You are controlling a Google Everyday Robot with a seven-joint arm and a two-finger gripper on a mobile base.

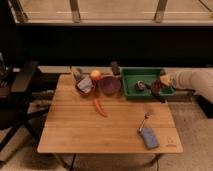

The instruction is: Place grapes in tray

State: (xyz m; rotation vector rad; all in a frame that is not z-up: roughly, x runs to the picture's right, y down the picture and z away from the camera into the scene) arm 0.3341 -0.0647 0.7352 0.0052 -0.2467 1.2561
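The grapes (157,88) are seen as a dark reddish lump at the right end of the tray (131,92), inside or just over its rim — whether they rest on the tray floor or are held a little above it cannot be made out. The gripper (159,84) is positioned directly at them, at the tray's right end, with its jaws closed; a grip on the bunch is judged likely, since the dark mass sits right under the tool. The pale arm (192,79) is extended in from the right edge of the table.

A small greyish object (140,85) is also seen inside the green tray, near its middle; its kind cannot be told.

The carry is judged to be done, or nearly so — what is left is the release of the bunch into the tray and the withdrawal of the arm.

Just left of the tray, along the far edge of the wooden table (75,130), a maroon bowl (110,85) is set, with a dark item (115,67) behind it. Further left an orange fruit (95,75) and a second bowl (85,86) holding something pale are found. A carrot (100,107) lies near the table's middle, and a blue sponge-like object (149,137) is placed near the front right corner.
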